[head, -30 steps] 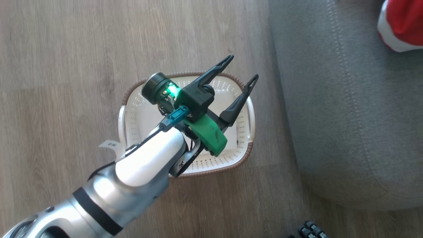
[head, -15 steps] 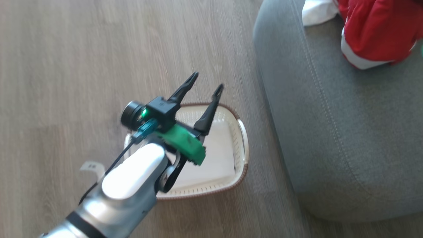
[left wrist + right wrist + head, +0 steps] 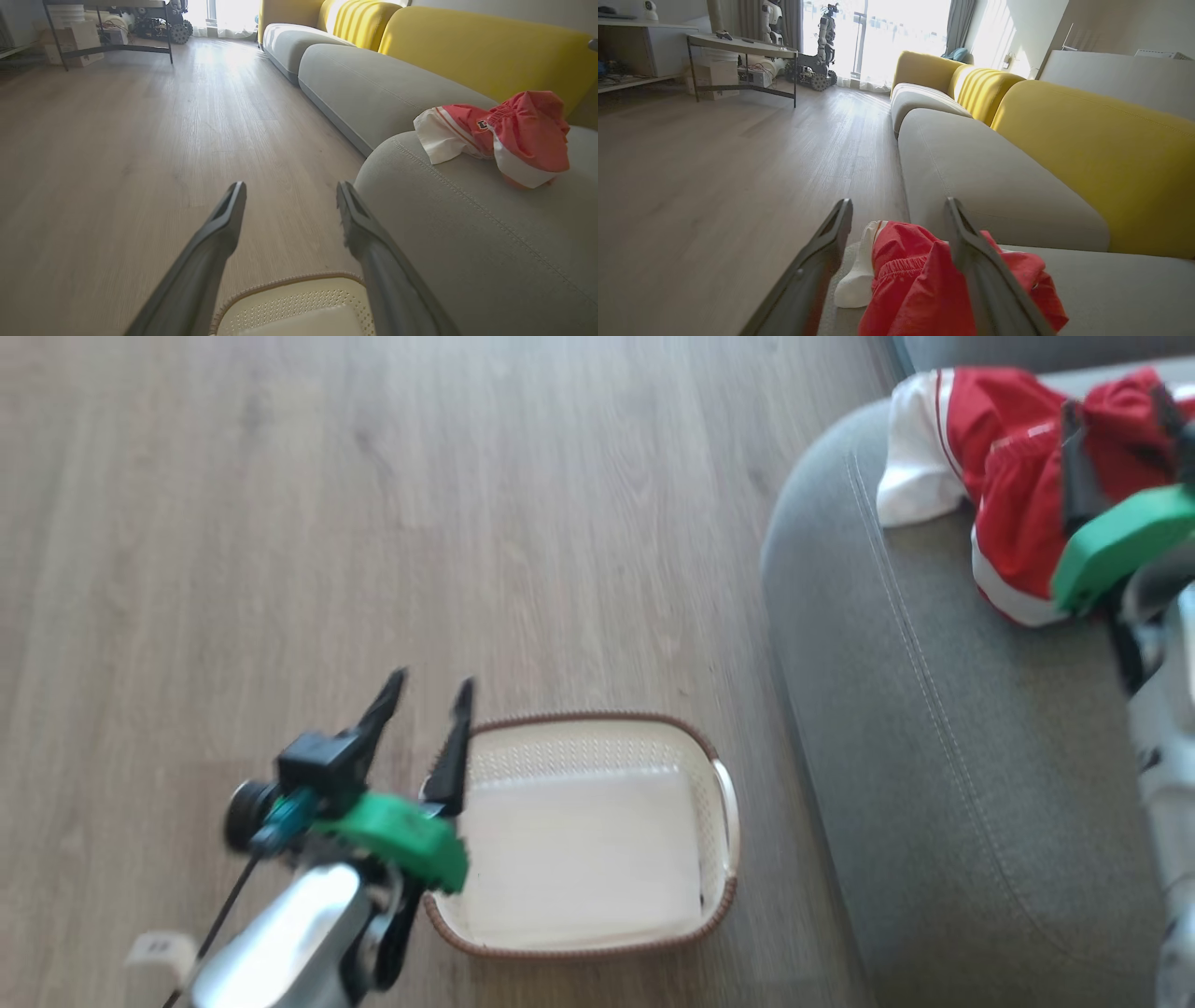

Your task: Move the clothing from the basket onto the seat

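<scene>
Looking down, the head view has the clothing (image 3: 1013,504) bunched on the seat (image 3: 934,728), the basket (image 3: 597,717) on the floor (image 3: 373,476) just beside it, and the left gripper (image 3: 429,683) at the basket's left rim, jaws wide and holding nothing. The right wrist view looks along the right gripper (image 3: 899,203), jaws just as wide above the red heap, and adds yellow backrests (image 3: 1087,154) behind the seat.

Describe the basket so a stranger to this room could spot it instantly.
Start at the long grey sofa seat standing on the wooden floor. On the floor just beside the seat's rounded front edge sits the basket, a small rectangular tub. Its cream-white perforated walls, brown woven-look rim and side handle set it apart from the red clothing lying up on the seat.
</scene>
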`<state>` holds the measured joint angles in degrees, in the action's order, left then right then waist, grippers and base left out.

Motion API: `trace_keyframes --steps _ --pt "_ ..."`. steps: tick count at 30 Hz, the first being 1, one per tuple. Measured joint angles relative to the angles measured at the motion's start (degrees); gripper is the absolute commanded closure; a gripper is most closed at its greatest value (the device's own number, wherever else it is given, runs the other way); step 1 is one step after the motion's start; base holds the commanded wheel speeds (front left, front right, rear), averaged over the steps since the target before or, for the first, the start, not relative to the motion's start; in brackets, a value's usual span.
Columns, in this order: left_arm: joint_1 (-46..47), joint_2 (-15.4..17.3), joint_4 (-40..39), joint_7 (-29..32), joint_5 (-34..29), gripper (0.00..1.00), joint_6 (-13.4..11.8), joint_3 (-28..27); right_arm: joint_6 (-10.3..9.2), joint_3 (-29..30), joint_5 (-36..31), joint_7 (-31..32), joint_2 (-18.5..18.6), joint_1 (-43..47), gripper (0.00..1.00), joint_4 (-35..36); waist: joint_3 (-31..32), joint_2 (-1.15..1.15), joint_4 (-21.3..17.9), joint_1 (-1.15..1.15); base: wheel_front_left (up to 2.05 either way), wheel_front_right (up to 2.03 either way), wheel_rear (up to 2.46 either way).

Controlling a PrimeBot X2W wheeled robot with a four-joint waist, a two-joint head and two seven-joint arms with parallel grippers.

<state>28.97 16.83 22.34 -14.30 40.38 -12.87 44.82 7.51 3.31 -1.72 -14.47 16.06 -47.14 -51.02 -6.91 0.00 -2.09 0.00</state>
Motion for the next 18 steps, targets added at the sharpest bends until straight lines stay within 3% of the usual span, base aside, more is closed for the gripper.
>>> trace_keyframes --steps 7,18 --pt "-8.2 2.8 -3.2 0.0 -0.1 0.0 -1.9 -4.3 0.0 0.6 1.1 0.0 -3.4 10.0 0.0 11.4 3.8 0.0 2.6 0.0 0.0 0.0 0.0" --pt "-18.7 3.5 -8.4 0.0 -2.3 0.0 -4.7 -11.9 0.0 3.4 0.8 0.0 -11.2 26.9 0.0 26.2 7.2 0.0 5.7 0.0 0.0 0.0 0.0"
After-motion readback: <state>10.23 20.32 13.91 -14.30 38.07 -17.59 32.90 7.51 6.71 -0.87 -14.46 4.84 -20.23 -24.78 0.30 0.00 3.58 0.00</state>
